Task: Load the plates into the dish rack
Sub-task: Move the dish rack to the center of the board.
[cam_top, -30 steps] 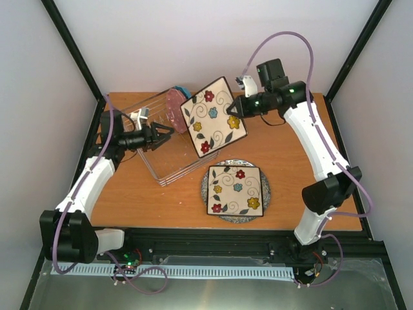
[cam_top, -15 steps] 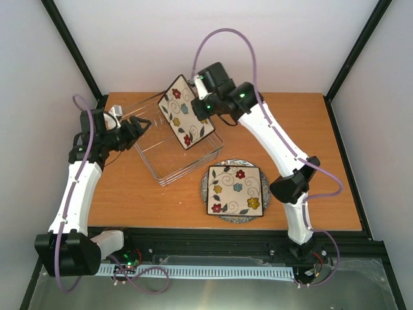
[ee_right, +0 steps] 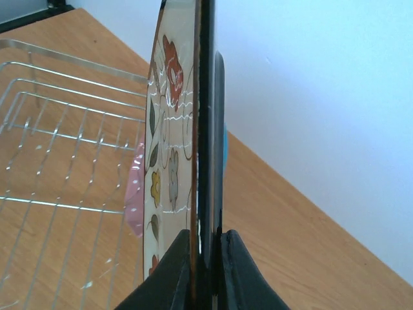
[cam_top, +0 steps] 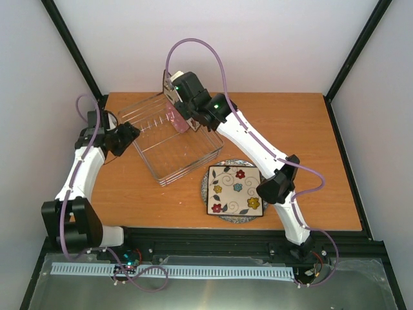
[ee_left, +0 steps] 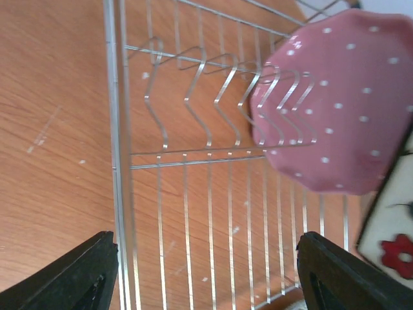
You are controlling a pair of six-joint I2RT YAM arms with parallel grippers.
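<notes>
While edge-on in R pincer [ee_right: 205, 244], flowered plate [ee_right: 169, 129] over rack [ee_right: 58, 132].

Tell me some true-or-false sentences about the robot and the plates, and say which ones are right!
1. The right end effector grips a flowered square plate by its edge. True.
2. The pink dotted plate stands among the tines of the dish rack. True.
3. The left end effector holds the pink dotted plate. False: it is open and empty.
4. The second flowered plate lies in the dish rack. False: it lies on the grey round plate, outside the rack.
</notes>
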